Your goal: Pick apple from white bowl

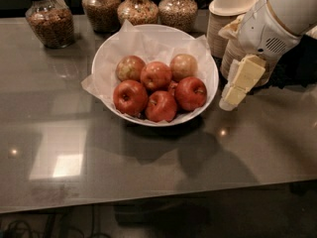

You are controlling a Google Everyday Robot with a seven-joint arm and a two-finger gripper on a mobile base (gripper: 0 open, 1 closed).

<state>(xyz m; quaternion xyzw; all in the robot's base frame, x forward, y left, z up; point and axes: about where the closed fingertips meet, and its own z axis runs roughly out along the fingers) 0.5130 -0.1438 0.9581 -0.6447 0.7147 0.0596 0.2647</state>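
Note:
The white bowl (111,51), lined with crumpled white paper, stands on the grey table and holds several apples. The orange-red apple (155,76) lies in the middle of the pile. Three darker red apples lie in front of it, and paler yellow-tan apples (183,66) lie behind it. My gripper (235,90) hangs from the white arm at the right. It is just outside the bowl's right rim, above the table, and holds nothing. It is not touching the bowl or any apple.
Several glass jars of grains (48,20) stand along the table's back edge. Stacks of beige paper bowls and cups (233,14) stand at the back right, behind the arm. The table's front edge (148,202) runs across the bottom.

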